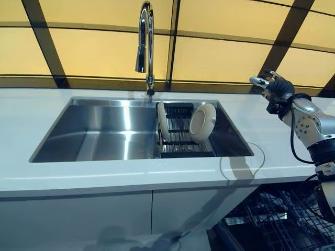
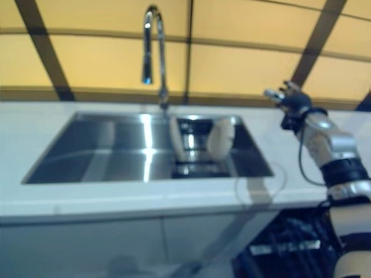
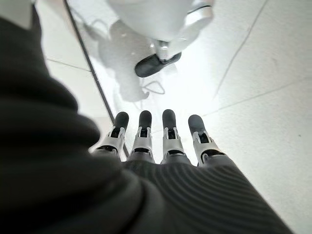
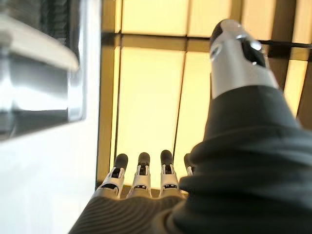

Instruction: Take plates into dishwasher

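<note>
Dishwasher rack (image 1: 282,219) below counter (image 1: 104,178), right of sink (image 1: 104,130); two plates (image 1: 202,122) in sink rack. Right hand (image 1: 272,86) fingers straight, empty; left hand (image 3: 161,141) likewise.

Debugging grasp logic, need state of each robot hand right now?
Left robot hand: open, fingers straight, empty, pointing at the floor.
Right robot hand: open, empty, raised above the counter right of the sink.
</note>
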